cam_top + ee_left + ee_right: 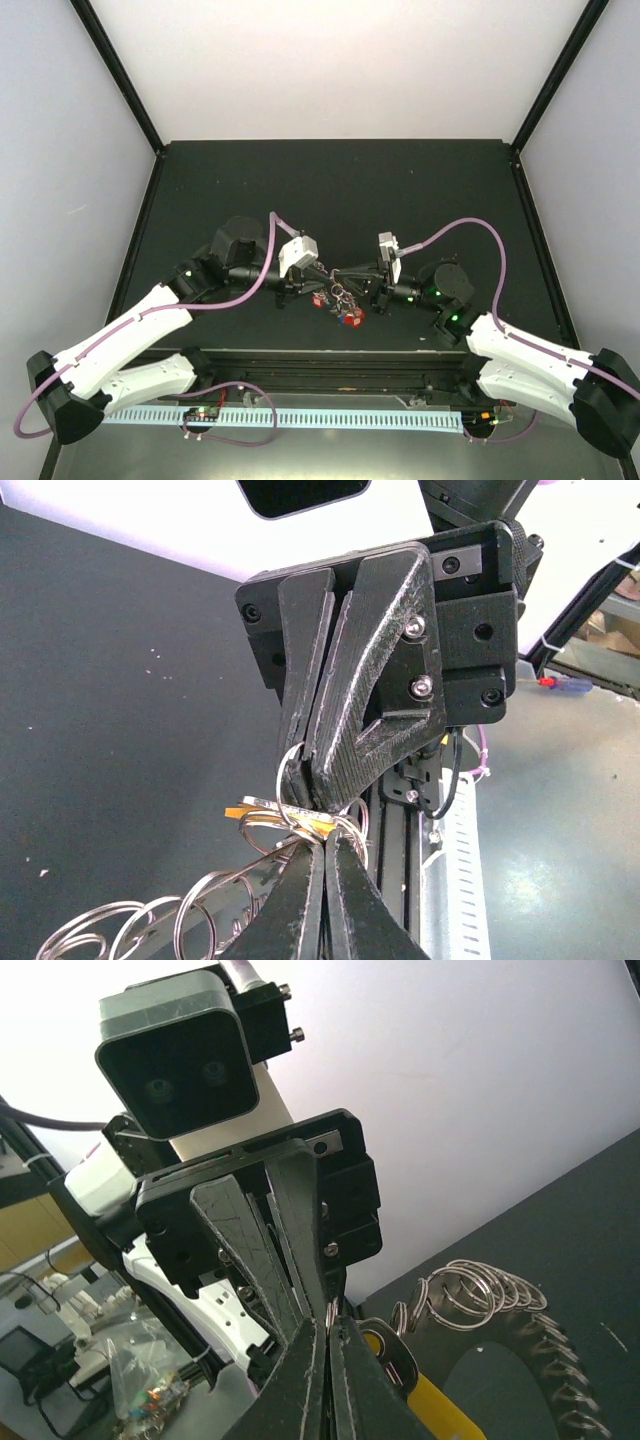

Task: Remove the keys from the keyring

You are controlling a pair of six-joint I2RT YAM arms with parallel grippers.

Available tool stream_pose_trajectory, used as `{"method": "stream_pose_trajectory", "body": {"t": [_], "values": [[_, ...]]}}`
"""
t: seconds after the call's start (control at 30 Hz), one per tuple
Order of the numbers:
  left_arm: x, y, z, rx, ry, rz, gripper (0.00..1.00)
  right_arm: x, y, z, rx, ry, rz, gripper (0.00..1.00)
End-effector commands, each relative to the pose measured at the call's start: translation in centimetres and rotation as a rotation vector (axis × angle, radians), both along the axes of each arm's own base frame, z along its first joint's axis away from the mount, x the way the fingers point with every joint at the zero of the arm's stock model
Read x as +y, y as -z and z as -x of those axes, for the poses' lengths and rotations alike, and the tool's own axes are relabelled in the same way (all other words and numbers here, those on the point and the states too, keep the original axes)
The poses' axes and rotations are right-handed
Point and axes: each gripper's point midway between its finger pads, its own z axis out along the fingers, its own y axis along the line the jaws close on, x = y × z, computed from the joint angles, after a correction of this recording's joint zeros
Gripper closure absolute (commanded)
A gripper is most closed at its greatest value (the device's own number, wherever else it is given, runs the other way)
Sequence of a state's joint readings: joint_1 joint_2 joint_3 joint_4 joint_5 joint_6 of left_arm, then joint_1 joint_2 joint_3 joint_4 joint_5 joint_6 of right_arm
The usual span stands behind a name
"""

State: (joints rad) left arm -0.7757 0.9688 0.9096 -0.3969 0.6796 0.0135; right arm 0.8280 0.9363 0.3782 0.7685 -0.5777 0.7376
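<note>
The keyring [283,770] is held between the two grippers over the near-middle of the table [330,190], with the keys [342,303] bunched just beside the meeting tips; whether they touch the surface cannot be told. Left gripper [322,865]: jaws pressed together, nipping the ring wire at the tips. Right gripper [328,1345]: jaws likewise closed on the same ring, tip to tip with the left.
</note>
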Motion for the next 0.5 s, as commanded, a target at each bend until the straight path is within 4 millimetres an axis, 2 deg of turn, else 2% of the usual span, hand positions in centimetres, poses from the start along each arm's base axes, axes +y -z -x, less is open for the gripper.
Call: {"method": "stream_pose_trajectory", "body": {"t": [0.0,0.33,0.37,0.47], "values": [[-0.1,-1.6,0.3,-0.034,0.011,0.046,0.98,0.0,-2.9,2.2,-0.166,-0.088,-0.023,0.99],[0.2,-2.4,0.7,-0.043,0.015,0.068,0.98,0.2,-2.0,3.1,-0.222,-0.136,0.061,0.99],[0.2,-2.5,0.8,-0.046,0.02,0.07,0.92,0.1,-2.1,3.2,-0.221,-0.133,0.052,0.99],[0.5,-3.4,1.5,-0.07,0.043,0.089,0.48,-0.3,-2.9,3.6,-0.224,-0.14,-0.001,0.99]]}}
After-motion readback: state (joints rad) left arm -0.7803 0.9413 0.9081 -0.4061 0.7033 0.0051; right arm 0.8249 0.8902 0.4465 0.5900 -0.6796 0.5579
